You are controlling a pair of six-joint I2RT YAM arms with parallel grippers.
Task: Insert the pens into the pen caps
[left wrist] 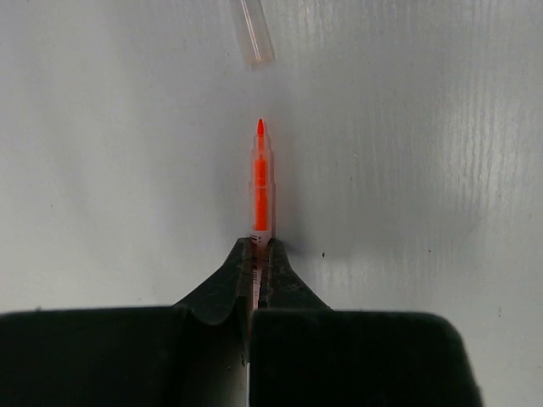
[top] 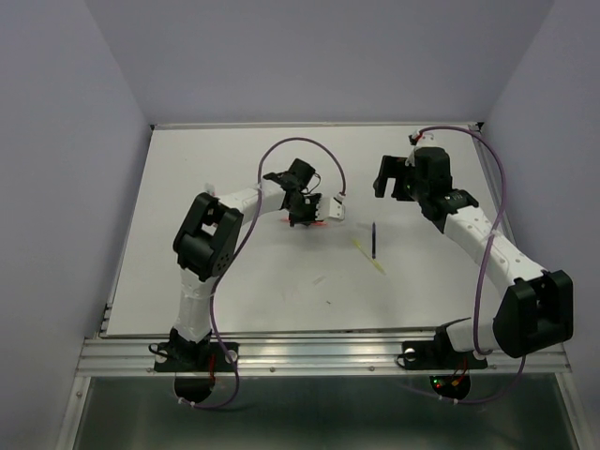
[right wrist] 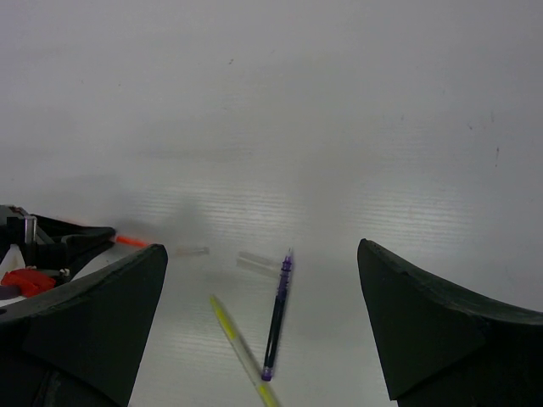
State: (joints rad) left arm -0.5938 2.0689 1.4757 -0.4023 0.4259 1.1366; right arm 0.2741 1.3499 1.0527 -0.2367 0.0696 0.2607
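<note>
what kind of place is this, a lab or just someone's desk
Most likely a robotics lab test cell: a white table boxed in by plain pale walls, with two black-and-white robot arms bolted to an aluminium rail.

Soft, even overhead light; faint shadows; wrist views dimmer, slightly blurred.

I can read no text, label, brand or number in any view. Faint dark marks low on the orange pen point(left wrist: 261, 191) are too small to read.
</note>
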